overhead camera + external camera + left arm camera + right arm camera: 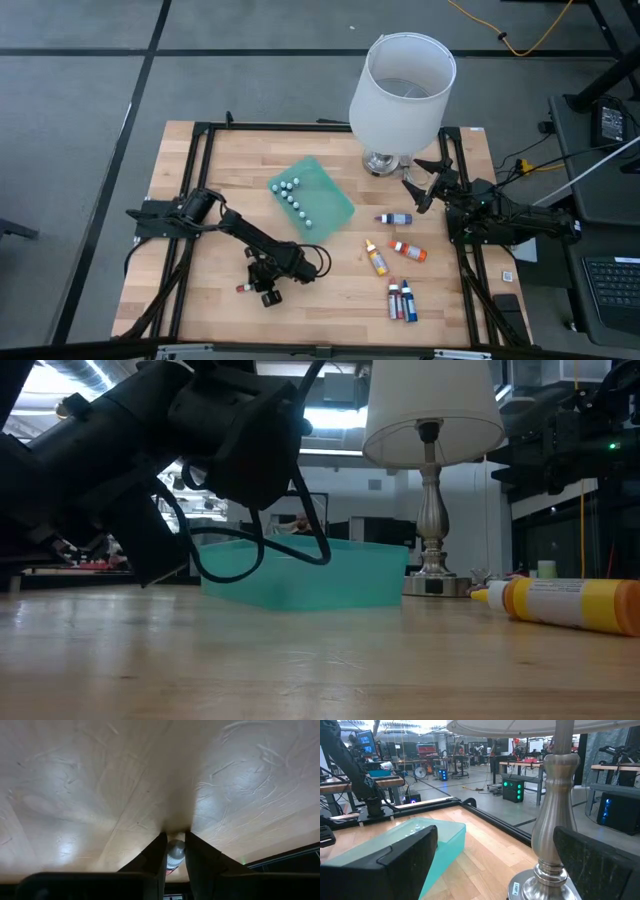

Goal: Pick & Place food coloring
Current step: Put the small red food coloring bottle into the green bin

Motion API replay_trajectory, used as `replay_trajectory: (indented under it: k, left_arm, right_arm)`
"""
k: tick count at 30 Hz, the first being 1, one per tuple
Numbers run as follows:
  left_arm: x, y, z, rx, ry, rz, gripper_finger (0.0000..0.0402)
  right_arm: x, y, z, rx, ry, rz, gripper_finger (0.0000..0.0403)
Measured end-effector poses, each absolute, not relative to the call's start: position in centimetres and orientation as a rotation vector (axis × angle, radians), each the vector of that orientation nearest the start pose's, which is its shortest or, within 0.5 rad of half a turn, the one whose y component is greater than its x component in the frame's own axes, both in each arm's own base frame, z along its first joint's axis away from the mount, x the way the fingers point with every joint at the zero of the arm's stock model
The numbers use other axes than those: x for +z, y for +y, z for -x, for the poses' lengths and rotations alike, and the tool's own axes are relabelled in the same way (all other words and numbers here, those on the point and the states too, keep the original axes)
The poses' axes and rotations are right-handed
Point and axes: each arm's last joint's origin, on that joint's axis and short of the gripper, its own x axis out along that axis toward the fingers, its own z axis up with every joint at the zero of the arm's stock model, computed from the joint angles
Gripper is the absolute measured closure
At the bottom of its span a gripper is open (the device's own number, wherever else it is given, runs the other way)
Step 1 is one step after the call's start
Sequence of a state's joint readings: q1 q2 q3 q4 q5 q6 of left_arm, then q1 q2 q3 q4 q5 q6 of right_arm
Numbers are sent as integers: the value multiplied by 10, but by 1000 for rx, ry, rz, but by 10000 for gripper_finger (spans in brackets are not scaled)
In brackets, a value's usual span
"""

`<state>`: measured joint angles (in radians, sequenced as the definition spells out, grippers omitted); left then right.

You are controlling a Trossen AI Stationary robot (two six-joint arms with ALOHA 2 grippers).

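1. The left gripper (262, 292) sits low over the pale wooden butcher-block table (200, 240), at about seven o'clock from the table's middle, near the front edge.
2. In the left wrist view its two dark fingers (155, 857) stand narrow, pinched on a small dropper bottle with a rounded whitish cap and a red body (175, 852). The cap points out between the fingertips, so the bottle's long axis runs along the fingers rather than across them.
3. In the high view a sliver of red (243, 288) shows just at nine o'clock of that gripper; I judge it part of the same bottle, though this is too small to be sure.
4. The square translucent green box (318, 200) lies at about one o'clock from the left gripper, well apart from it. A string of tiny white-capped bottles (292, 196) already rests on it; nothing else is on it.
5. Five finger-sized bottles still lie on their sides on bare wood at three to four o'clock of the box: a purple one (394, 218), an orange-red one (408, 250), a yellow-orange one (376, 258), and a red one (394, 299) touching a blue one (408, 300).
6. The right gripper (428, 183) waits beside the silver-based white-shaded table lamp (402, 90), jaws spread wide and empty; it is the nearer arm to those five.
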<state>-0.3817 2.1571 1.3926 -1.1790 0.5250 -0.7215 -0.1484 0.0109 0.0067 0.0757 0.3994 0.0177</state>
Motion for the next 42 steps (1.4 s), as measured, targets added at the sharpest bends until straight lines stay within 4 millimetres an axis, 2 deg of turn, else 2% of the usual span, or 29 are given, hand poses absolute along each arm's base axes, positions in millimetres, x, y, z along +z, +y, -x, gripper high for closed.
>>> replay_trajectory:
  k: [4,14,18,27,35,42]
  left_arm:
    - [111,-143,-321,126,2120,584,330]
    - [111,-141,-322,74,2121,589,238]
    - [110,-141,-322,87,2122,591,221]
    - [107,-141,-312,108,2171,544,226]
    - [107,-143,-312,102,2161,544,231]
    - [106,-143,-312,114,2160,542,273]
  right_arm:
    - [172,-25,-93,-547,-77,-26,6]
    - [172,-25,-93,-547,-77,-26,6]
    - [172,-25,-93,-547,-77,-26,6]
    - [172,-25,-93,-547,-77,-26,6]
    - [172,-25,-93,-547,-77,-26,6]
    - [172,-25,-93,-547,-77,-26,6]
